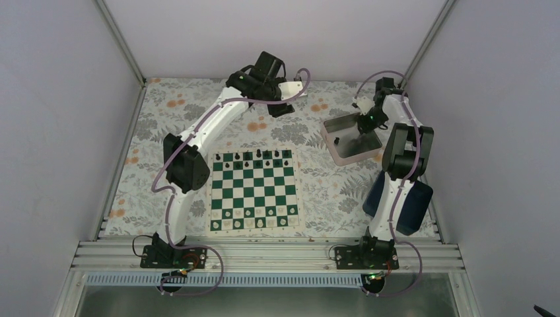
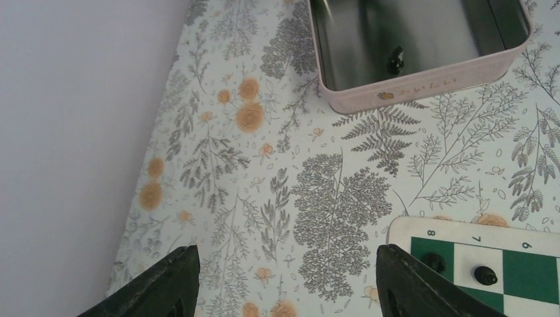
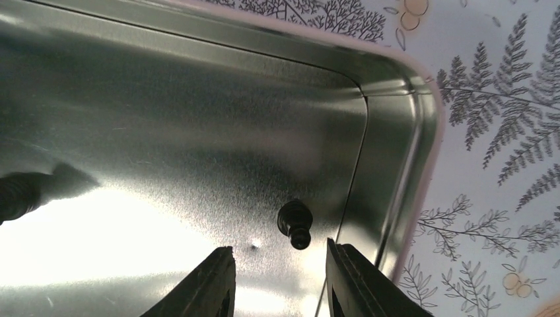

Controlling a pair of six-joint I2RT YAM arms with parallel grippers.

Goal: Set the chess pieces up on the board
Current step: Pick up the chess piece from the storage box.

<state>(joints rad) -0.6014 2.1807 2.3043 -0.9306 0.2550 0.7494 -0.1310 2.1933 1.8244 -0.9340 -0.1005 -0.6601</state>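
Right gripper hangs low inside the tray, fingers partly open, nothing between them. Just beyond the tips lies a black piece, standing upright on the metal floor, close to the tray's corner wall. It sits a shade toward the right-hand finger, and its long axis runs nearly along the reach line, so the fingers would close across its waist, which looks favourable. A short push forward and down seems all it needs. Left gripper, also partly open and empty, hovers over the cloth by the far corner of the board, well apart from the tray. Right arm is clearly nearer. That wall is close, so the outer finger could catch it.
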